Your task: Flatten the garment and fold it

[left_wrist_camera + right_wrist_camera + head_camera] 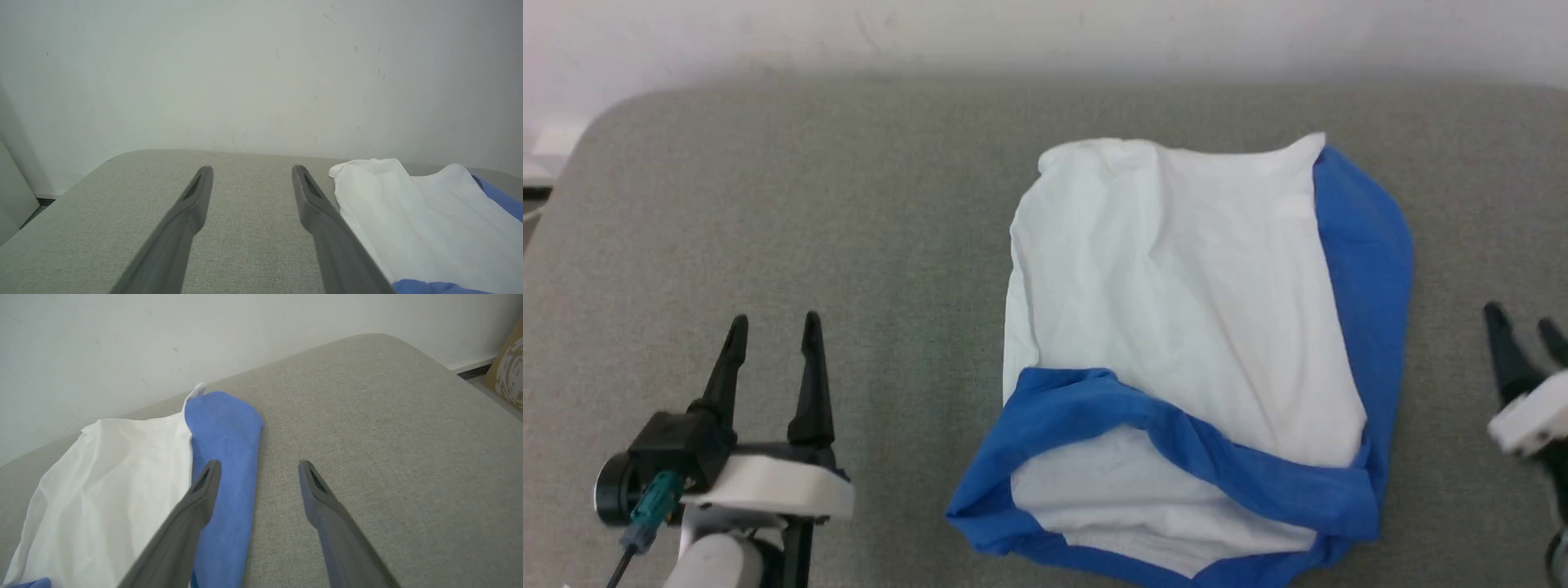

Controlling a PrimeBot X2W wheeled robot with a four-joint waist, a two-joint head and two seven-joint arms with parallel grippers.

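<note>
Left gripper [774, 320] tapered, matte black; garment [1176, 310] soft, creased; table [849, 204] grey woven.

The shirt [1176, 310] is plain white, with bright blue down one side and in a band across the near end. The table [809, 204] is speckled grey weave; the wall [245, 73] off-white, faintly scuffed. The left gripper [774, 320] and right gripper [1521, 317] have black fingers [812, 376] and white housings [768, 486]; the left carries a teal plug [658, 494].
</note>
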